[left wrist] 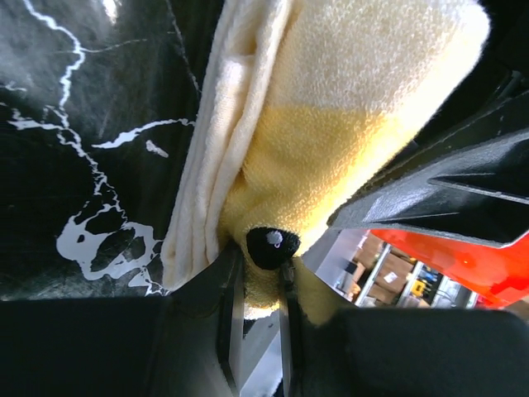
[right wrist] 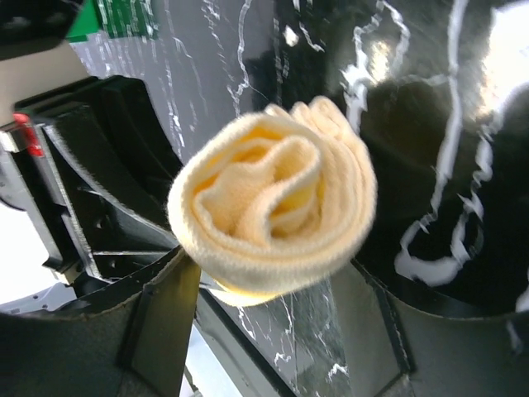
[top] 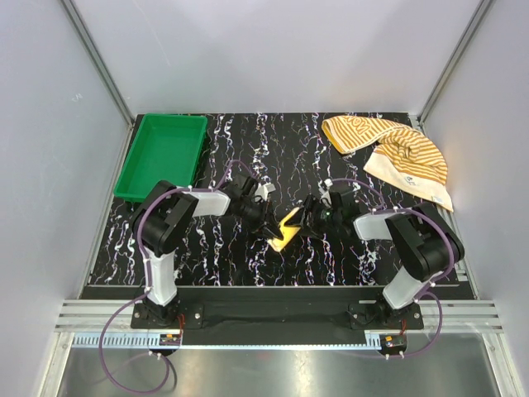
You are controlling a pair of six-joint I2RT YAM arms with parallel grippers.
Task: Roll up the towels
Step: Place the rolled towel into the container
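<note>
Towel roll, pale yellow, sits between the right gripper's wide-spread jaws while the left gripper pinches its opposite end.

a green plastic tray sits at the far left of the black worktop, whose surface is veined with white marbling. pale grey walls enclose the worktop on three sides, and a silver metal rail runs along its near edge.

Top view overhead; both wrist views close, seemingly sharing yellow towel
</note>
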